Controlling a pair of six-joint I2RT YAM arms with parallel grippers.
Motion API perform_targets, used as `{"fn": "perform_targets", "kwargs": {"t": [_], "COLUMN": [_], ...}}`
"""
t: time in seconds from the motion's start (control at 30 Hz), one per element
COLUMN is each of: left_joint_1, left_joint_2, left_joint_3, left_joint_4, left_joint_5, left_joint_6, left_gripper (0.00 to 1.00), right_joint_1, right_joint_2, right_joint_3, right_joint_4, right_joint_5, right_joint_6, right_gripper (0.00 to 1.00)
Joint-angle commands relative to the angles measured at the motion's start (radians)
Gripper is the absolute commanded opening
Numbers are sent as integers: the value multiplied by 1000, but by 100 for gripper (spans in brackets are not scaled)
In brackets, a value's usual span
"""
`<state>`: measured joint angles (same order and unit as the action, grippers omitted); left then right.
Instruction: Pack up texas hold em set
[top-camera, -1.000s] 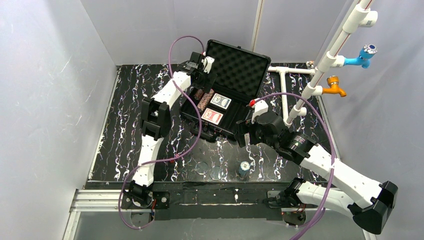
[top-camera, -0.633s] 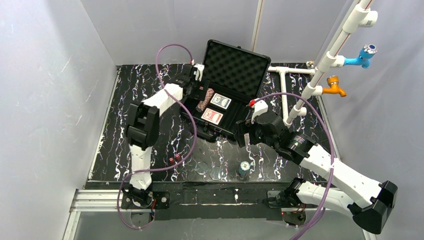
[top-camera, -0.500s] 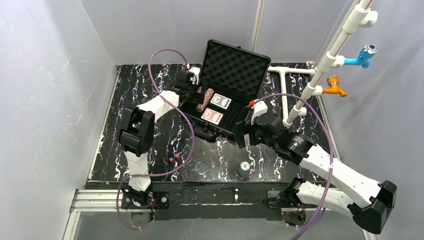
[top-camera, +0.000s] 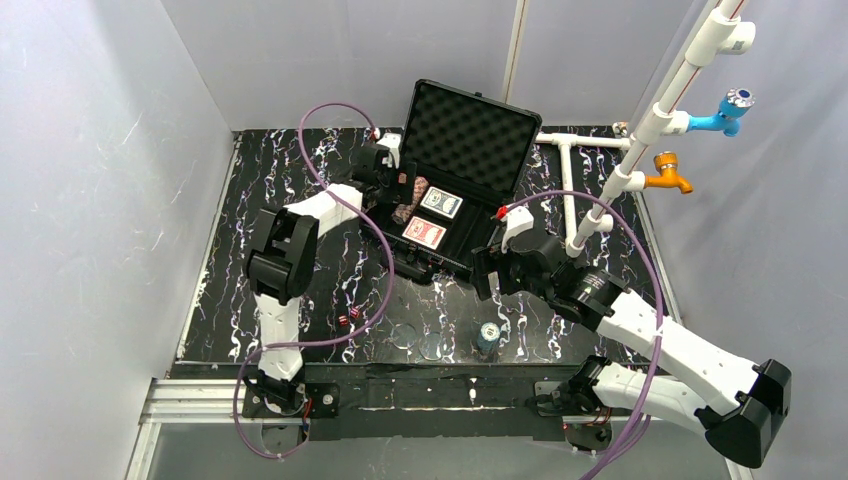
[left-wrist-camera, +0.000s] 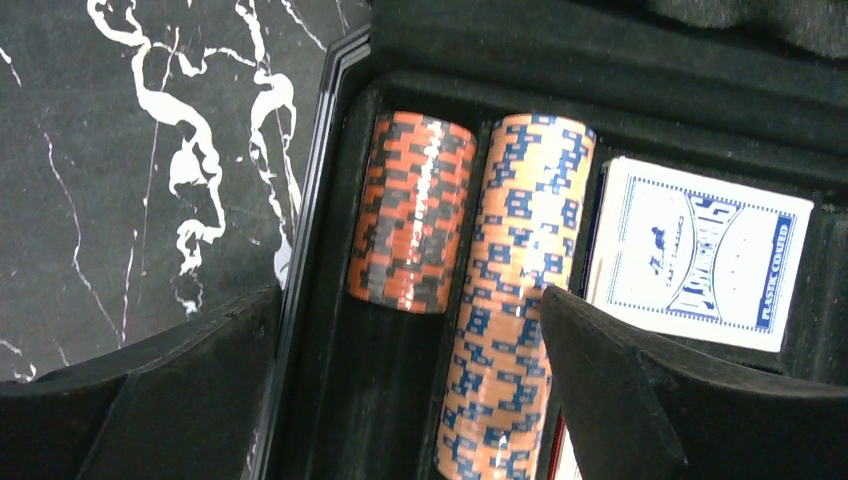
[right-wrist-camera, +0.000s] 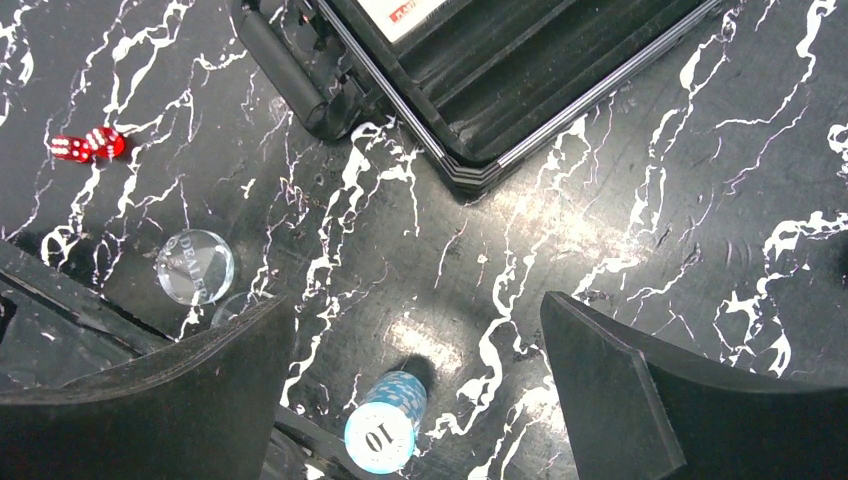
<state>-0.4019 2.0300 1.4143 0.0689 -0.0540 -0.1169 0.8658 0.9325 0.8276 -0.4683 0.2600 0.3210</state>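
The black case (top-camera: 446, 262) lies open at the table's back, its foam lid (top-camera: 476, 132) upright. In it lie two chip stacks (top-camera: 408, 198), a blue card deck (top-camera: 441, 203) and a red one (top-camera: 424, 233). My left gripper (top-camera: 387, 176) hovers open over the case's left end. The left wrist view has its fingers either side of a red-grey stack (left-wrist-camera: 412, 225) and an orange-blue stack (left-wrist-camera: 512, 300), touching neither. My right gripper (top-camera: 484, 270) hangs open by the case's near right corner, above a blue chip stack (right-wrist-camera: 386, 430). Two red dice (top-camera: 348, 319) lie near left.
Two clear dealer buttons (top-camera: 405, 334) lie on the table left of the blue chip stack (top-camera: 487, 336). A white pipe frame (top-camera: 655, 118) with blue and orange taps rises at the back right. Grey walls close in the left and back sides.
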Motion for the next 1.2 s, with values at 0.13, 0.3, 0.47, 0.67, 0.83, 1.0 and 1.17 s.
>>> {"fn": "perform_targets", "kwargs": {"t": [0.13,0.3,0.47,0.67,0.83,1.0,1.17], "left_joint_1": [3,7,9,9,8,9,8], "left_joint_2": [237,240,152,70,-99,-309,-530], "left_joint_3": [243,254,136,65,8,-46,-125], "left_joint_4": [-339,-312,-190,-148,-180,-304,-405], "left_joint_5": [41,70,116,102,19,-56,-187], "left_joint_6": [37,52,66,67,24,-7,-109], "left_gripper": [98,98,98,98,98,98,98], "right_joint_1": [1,1,1,1,1,1,1], "right_joint_2": [3,2,-11,-3,18,24,24], "right_joint_3": [6,10,8,9,34,56,62], "right_joint_4": [32,30,20,26,9,-27,-106], "right_joint_5": [29,34,39,36,54,78,103], "right_joint_6": [6,3,3,3,-9,-11,34], "right_gripper": [100,100,100,100,100,100,100]}}
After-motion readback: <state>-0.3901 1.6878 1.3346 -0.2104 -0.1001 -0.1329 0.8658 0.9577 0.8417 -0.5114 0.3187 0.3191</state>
